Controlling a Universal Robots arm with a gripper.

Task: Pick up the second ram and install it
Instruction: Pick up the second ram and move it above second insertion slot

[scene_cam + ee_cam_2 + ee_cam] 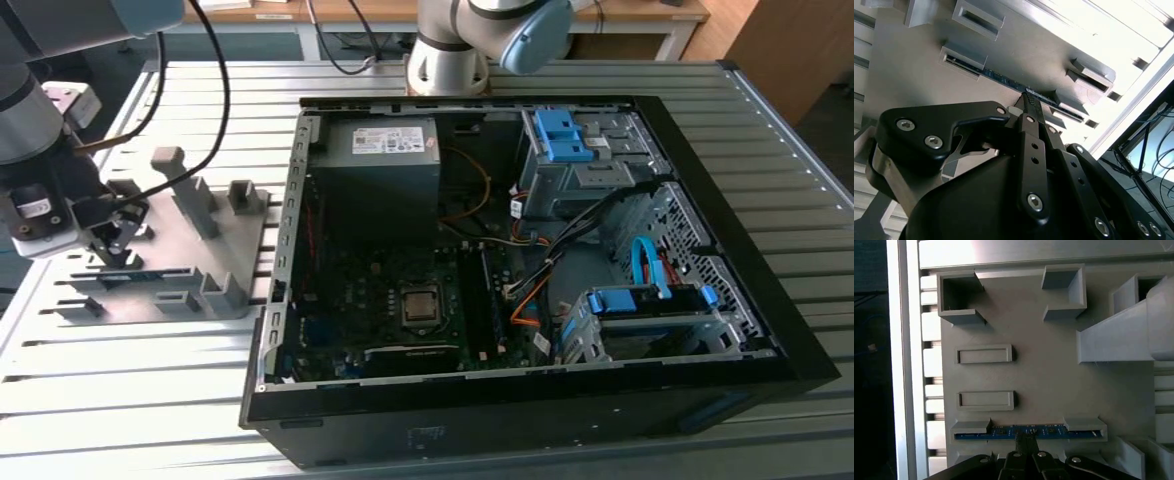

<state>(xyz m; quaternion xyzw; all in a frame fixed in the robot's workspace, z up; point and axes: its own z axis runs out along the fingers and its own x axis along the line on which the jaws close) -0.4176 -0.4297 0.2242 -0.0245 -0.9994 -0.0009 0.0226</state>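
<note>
My gripper hangs over the grey fixture plate at the exterior view's left, well apart from the open computer case, which lies on the slatted metal table with its motherboard showing.

The second ram stands on its long edge in the plate, a thin blue stick with each end tucked into a grey holder block – the other block caps the far end. My fingers are drawn narrow, and in both wrist views their tips meet the stick at its middle – pinched onto it, as far as I can see, one on either face. The stick sits level in its blocks, not lifted.

Beside it on the plate lie two shallow rectangular pockets, parallel to the ram.
</note>
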